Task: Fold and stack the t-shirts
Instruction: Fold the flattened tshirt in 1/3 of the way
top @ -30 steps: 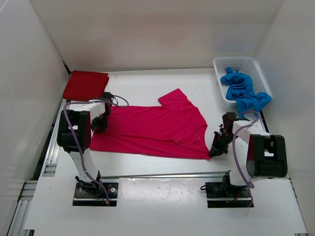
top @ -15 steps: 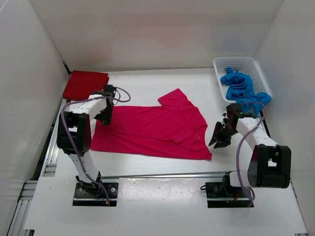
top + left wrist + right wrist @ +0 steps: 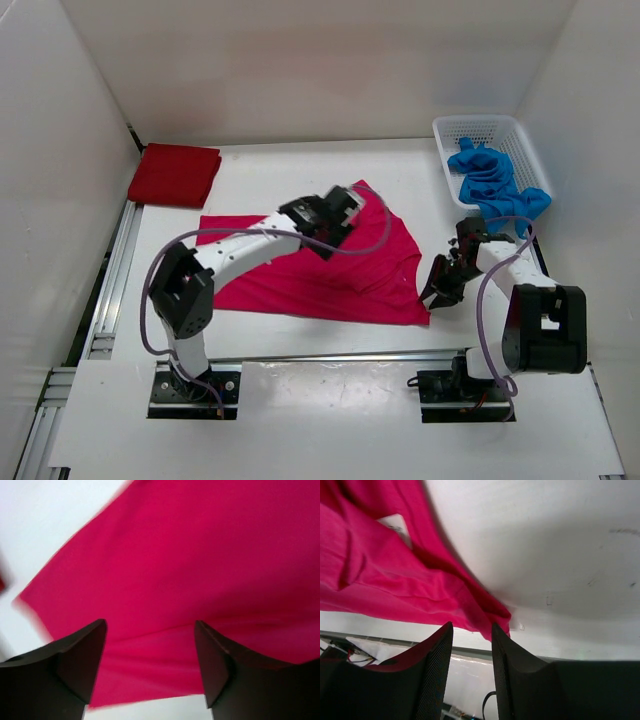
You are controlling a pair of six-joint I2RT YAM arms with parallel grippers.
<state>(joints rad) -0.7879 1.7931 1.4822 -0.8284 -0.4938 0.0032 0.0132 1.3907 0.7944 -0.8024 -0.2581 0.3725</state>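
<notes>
The magenta-pink t-shirt (image 3: 290, 275) lies spread flat across the table's middle. My left gripper (image 3: 330, 220) hovers over its upper part near the back sleeve. In the left wrist view the gripper (image 3: 150, 625) is open, with only the pink cloth (image 3: 200, 555) below it. My right gripper (image 3: 436, 292) sits just off the shirt's front right corner. It (image 3: 472, 626) is open, and the pink corner (image 3: 495, 615) lies just past its tips. The dark red t-shirt (image 3: 173, 175) lies folded at the back left. A crumpled bright blue t-shirt (image 3: 495, 185) hangs out of the basket.
The white mesh basket (image 3: 480, 128) stands at the back right against the wall. White walls enclose the table on three sides. A metal rail (image 3: 330, 355) runs along the table's near edge in front of the arm bases.
Both grippers have opened and let go of the pink shirt. My left arm swung right, from the shirt's left edge to over its upper middle. The right gripper shifted only slightly.
</notes>
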